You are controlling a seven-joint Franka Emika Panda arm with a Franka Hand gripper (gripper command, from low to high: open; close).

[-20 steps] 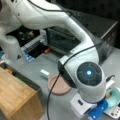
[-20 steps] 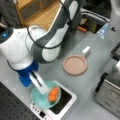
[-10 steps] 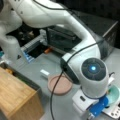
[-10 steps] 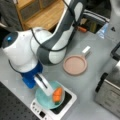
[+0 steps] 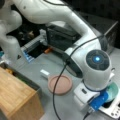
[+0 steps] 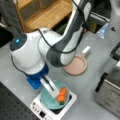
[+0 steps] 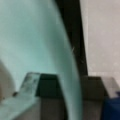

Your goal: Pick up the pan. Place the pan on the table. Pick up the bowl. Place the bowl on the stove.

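The teal bowl [image 6: 50, 101] [image 5: 114, 89] rests on the white stove [image 6: 40, 113] [image 5: 113, 113] in both front views, with an orange item [image 6: 62, 94] inside it. My gripper [image 6: 51, 88] [image 5: 101, 101] reaches down at the bowl's rim, one white finger inside the bowl. In the wrist view the bowl [image 7: 32, 37] fills the left, and its rim runs between the two fingers of the gripper [image 7: 71, 100], which sit close on either side. The pinkish-brown pan [image 5: 60, 85] [image 6: 76, 66] lies flat on the grey table [image 5: 50, 65] [image 6: 97, 75], its white handle [image 6: 86, 50] pointing away from the stove.
A light wooden box [image 5: 15, 95] stands at a front view's lower left. A silver toaster oven [image 6: 110, 90] sits right of the stove. A wooden shelf [image 6: 42, 15] stands behind the table. The arm's cable [image 5: 60, 82] hangs over the pan.
The arm and the bowl have moved. The bowl has gone from the stove's left edge to over the middle of the stove and the gripper stays at its rim; the pan lies where it was.
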